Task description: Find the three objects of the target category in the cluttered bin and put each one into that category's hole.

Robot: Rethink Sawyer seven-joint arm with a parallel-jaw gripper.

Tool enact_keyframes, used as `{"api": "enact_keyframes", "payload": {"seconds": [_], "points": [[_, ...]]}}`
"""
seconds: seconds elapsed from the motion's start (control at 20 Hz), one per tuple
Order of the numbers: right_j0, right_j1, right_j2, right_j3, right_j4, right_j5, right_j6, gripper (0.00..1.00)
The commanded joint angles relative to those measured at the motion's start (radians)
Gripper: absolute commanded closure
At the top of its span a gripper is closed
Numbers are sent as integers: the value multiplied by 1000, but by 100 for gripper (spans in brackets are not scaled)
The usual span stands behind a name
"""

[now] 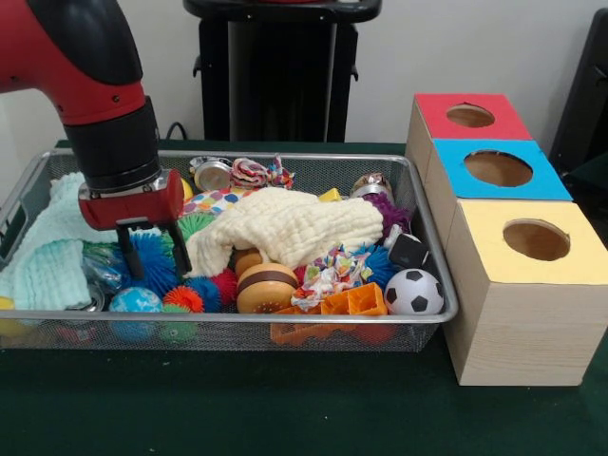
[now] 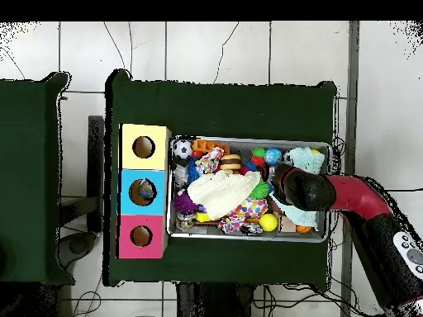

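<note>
The jaws stand fully open, holding nothing, just above a blue spiky ball in the wire bin. A cream cloth lies beside. Three boxes with holes stand near the bin.

i see a wire-mesh metal bin, a nubbly cream cloth, a glossy plastic soccer ball, pale matt wood-grain boxes and dark felt-like table cover.

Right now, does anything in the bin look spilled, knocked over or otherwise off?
Nothing spilled or damaged. The cream cloth is draped across the toys mid-bin, hiding what lies beneath. The gripper hangs open over the blue spiky ball.
</note>
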Motion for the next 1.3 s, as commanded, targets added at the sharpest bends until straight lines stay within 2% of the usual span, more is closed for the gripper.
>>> {"api": "enact_keyframes", "payload": {"seconds": [0.05, 0.4, 1.0, 1.3], "points": [[-16, 25, -2, -38, -35, -14, -166, 0], [-28, 11, 10, -25, -20, 7, -178, 0], [-65, -75, 49, 6, 56, 114, -232, 0], [-66, -39, 41, -18, 41, 95, -250, 0]]}}
